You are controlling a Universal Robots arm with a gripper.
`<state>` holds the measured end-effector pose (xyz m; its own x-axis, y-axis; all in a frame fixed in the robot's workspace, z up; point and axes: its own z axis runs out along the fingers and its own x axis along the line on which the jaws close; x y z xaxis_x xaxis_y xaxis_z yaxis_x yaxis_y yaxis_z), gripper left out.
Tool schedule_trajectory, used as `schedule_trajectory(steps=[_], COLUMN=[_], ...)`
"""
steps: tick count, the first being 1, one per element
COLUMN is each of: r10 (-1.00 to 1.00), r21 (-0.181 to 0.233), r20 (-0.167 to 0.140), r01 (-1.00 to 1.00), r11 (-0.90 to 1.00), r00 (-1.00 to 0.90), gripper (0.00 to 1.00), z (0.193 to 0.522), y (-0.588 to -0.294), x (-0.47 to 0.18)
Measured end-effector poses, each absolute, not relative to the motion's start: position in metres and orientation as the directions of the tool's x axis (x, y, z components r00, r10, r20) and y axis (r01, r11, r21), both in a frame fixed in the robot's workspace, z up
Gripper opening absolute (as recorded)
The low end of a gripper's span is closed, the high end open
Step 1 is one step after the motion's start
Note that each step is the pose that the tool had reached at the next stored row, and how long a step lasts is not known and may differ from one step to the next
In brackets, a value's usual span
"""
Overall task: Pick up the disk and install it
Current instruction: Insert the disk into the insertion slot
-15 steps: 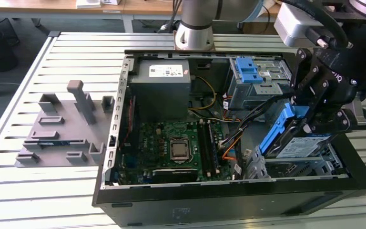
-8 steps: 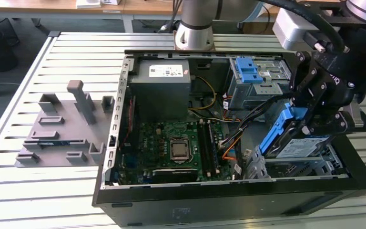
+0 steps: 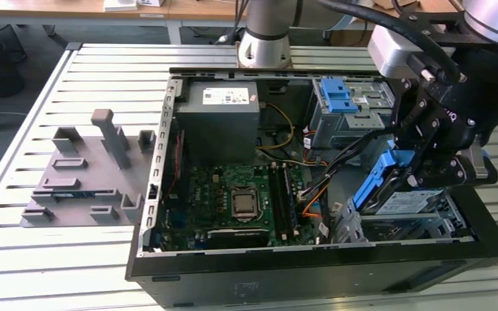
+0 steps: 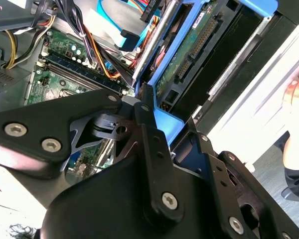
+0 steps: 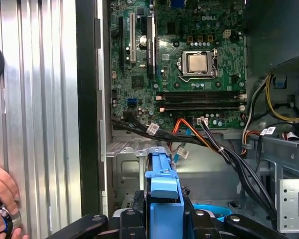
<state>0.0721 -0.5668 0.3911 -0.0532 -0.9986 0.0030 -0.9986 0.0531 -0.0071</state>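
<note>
— Starting with the big things, what sits where?
— A slatted counter (image 3: 24,259) carries an open case (image 3: 318,275), laid on its side so the inside faces up toward the arm. A grey fixture (image 3: 85,175) lies on the counter beside the case, well apart from the end effector.
— And inside the case?
— The board (image 3: 231,194) covers the floor, off to one side of the end effector. Right beneath the end effector is a metal bay (image 3: 417,223) in a corner of the case. I'd judge the disk belongs there, which would explain why the arm hangs over that corner.
— Where is the disk?
— The disk (image 3: 396,202) is between the fingers of the end effector (image 3: 415,178), off the counter and partly in the bay. It is upright, with its lower end inside the bay.
— So the grip is closed on it?
— Yes. In the first wrist view the fingers (image 5: 195,221) sit narrow, pressing the two sides of the blue carrier.
— Anything smaller nearby?
— Cables (image 5: 229,154) run just beside the bay, near the disk, and could snag. A hand (image 5: 2,191) rests on the counter outside the case, well apart from the end effector.
</note>
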Motion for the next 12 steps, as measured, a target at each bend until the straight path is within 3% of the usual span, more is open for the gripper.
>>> schedule_trajectory(steps=[12], r10=[-0.999], r21=[-0.007], r20=[0.003], r01=[-0.999], r11=[0.053], r00=[-0.053], gripper=[0.36], z=[0.38], y=[-0.567], x=[0.072])
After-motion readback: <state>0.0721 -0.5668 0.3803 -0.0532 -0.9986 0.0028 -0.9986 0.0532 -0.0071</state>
